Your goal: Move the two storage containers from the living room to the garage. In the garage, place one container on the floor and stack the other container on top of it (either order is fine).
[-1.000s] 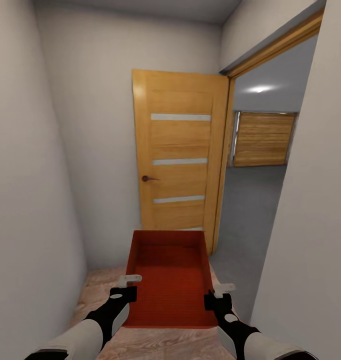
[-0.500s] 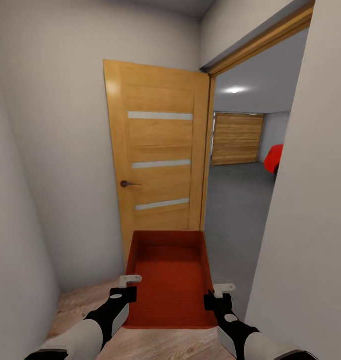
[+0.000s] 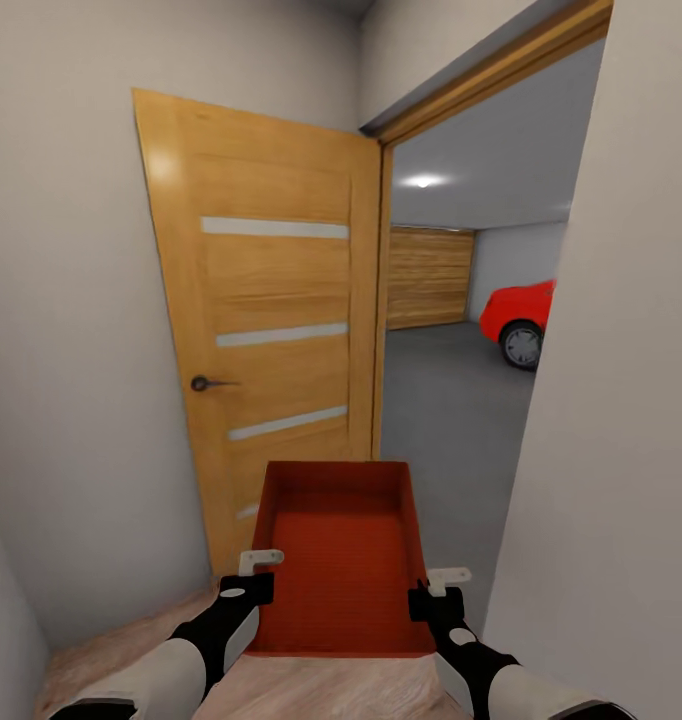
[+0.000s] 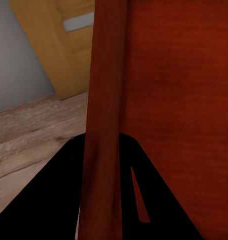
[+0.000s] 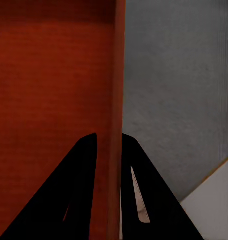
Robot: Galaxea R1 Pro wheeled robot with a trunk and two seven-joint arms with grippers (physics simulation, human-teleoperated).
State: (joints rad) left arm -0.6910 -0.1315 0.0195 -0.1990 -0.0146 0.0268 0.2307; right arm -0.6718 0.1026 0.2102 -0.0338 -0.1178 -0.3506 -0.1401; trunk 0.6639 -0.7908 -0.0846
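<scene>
Since a second ago the head camera has swung: the open wooden door [image 3: 271, 330] now sits further left and looks larger, the doorway [image 3: 461, 350] shows more of the garage, and a red car [image 3: 521, 315] has come into sight beyond it. The storage container [image 3: 336, 560] is carried as before, level between the arms in front of the robot, above the light wood plank floor [image 3: 131, 650]. The left gripper [image 3: 249, 573] has its fingers closed on the container's left wall, and the right gripper [image 3: 436, 590] pinches the right wall the same way. Through the doorway lie the dark grey concrete floor [image 3: 441, 400], a slatted wooden door [image 3: 426, 275] and pale walls.
</scene>
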